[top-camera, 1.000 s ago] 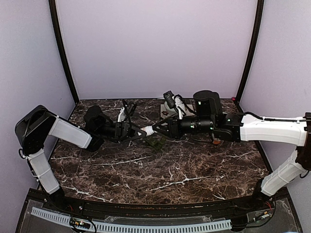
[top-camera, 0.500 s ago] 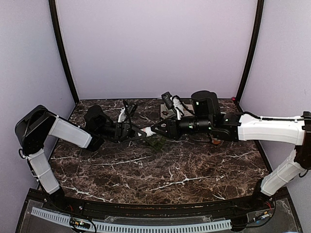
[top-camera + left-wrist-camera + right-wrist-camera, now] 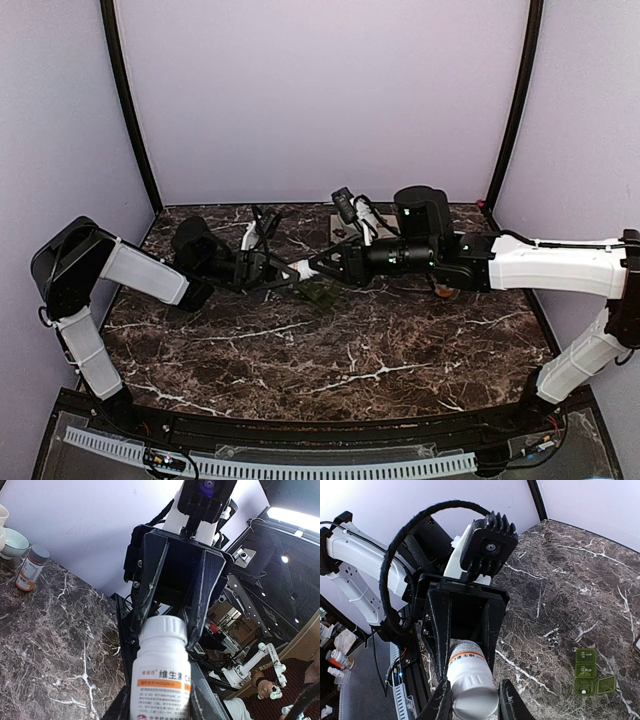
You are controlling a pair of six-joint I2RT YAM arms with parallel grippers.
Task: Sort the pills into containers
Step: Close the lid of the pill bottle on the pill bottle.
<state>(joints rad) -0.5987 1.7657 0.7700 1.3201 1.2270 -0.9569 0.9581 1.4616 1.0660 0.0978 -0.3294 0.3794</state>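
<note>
The step in hand looks like getting the cap off. The left hand [image 3: 465,672] is pinched around the body of a white bottle [image 3: 161,680] and the right hand [image 3: 166,632] is pinched on its cap [image 3: 474,700]. The two meet nose to nose just left of centre in the overhead view.

To do it well, the left should hold firm and unmoving while the right turns about the bottle's own long axis — any sideways pull risks wrenching it loose. The bottle lies nearly level (cap toward the right arm), so tipping the neck upward before the cap parts would guard against a spill over the surface [image 3: 400,350].

The dark green pill box [image 3: 590,672] lies just below the meeting hands in the overhead view, with one lid open. A pale speck in it may be a pill [image 3: 583,692], too small to be sure.

Against the picture a second earlier, the right arm has edged slightly toward the left — the grips look unchanged.
</note>
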